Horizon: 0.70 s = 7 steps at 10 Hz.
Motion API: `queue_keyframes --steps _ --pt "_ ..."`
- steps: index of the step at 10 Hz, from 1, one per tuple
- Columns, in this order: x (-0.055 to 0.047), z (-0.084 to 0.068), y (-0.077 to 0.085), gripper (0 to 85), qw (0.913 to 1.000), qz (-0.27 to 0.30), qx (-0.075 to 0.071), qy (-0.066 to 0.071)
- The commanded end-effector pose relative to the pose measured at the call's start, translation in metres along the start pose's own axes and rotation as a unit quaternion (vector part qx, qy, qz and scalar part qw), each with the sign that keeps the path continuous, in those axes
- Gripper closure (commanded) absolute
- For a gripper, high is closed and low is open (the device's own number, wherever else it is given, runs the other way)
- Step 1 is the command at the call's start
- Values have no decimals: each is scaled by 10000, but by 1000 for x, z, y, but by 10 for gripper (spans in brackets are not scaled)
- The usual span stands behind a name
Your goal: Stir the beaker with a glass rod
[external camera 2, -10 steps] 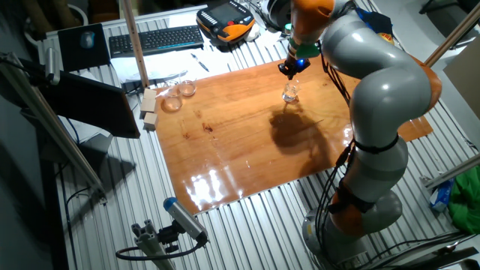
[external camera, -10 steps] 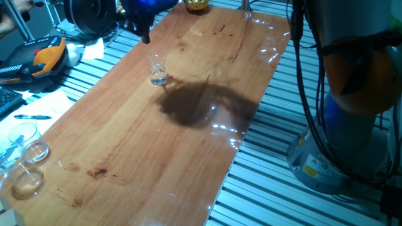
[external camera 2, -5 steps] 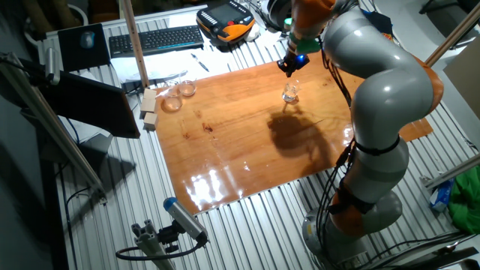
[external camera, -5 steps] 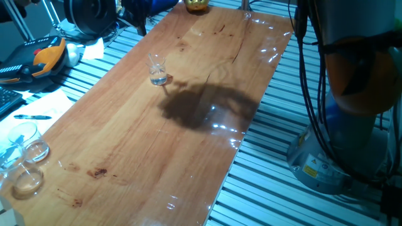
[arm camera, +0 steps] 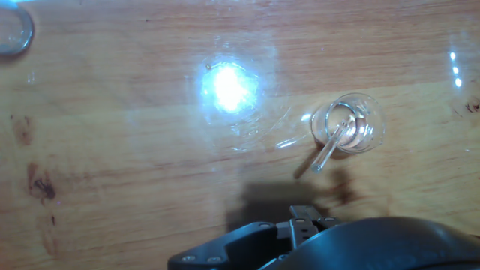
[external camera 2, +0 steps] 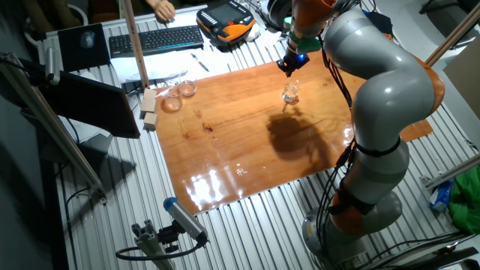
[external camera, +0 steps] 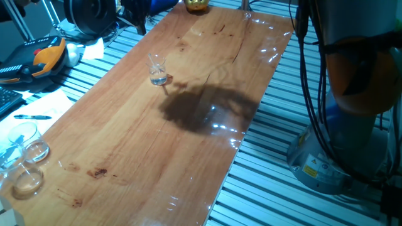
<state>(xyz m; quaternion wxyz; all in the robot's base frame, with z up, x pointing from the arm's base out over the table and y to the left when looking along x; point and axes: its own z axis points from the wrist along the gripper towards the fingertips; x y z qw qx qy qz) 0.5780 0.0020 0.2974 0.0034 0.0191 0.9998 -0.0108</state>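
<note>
Risen a little: gripper (external camera 2: 289, 66) hovers above beaker (external camera 2: 290, 93), rod (arm camera: 330, 146) dipping in — brittle, slick glass; jaws unclear.

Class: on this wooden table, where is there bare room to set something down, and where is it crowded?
Free: the wide stretch of the wooden table between the beaker and the glass dishes. Crowded: that dish corner, and around the beaker, under the hand.

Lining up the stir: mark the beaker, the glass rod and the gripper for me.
beaker (external camera: 158, 76): one fixed view, lower glass wall.
glass rod (arm camera: 331, 144): hand view, shaft crossing the beaker rim.
gripper (external camera 2: 289, 69): the other fixed view, dark finger end above the beaker.
</note>
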Motion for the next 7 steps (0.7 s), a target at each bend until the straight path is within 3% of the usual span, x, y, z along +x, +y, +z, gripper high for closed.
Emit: queue_keyframes --steps 1,3,7 --pt "0 0 0 850 10000 -10 6 -9" --pt "0 0 1 850 10000 -2 -25 -23" --pt "0 0 0 850 10000 -3 59 -26"
